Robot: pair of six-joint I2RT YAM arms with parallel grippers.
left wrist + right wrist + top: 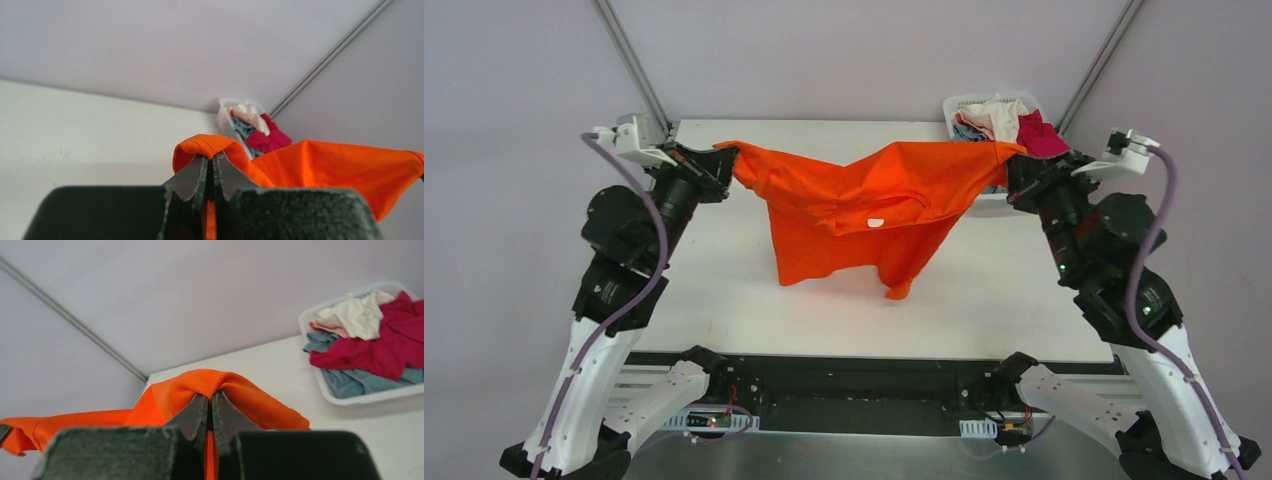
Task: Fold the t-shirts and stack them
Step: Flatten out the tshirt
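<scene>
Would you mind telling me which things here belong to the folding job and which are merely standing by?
Part of the job: orange t-shirt, stretched between left tool and right tool, both shut on it; crimson shirt, grey-blue shirt and cream shirt, heaped in the white basket.
Merely there: white basket; table.

orange t-shirt (854, 205) showing plain bright orange, small white label (876, 222). basket (969, 100) showing white, slotted. Inside: crimson-magenta t-shirt (1039, 135), grey-blue t-shirt (969, 132), cream t-shirt (1002, 115). worktop (714, 300) reading white. left tool (210, 161), right tool (210, 401) showing black.
</scene>
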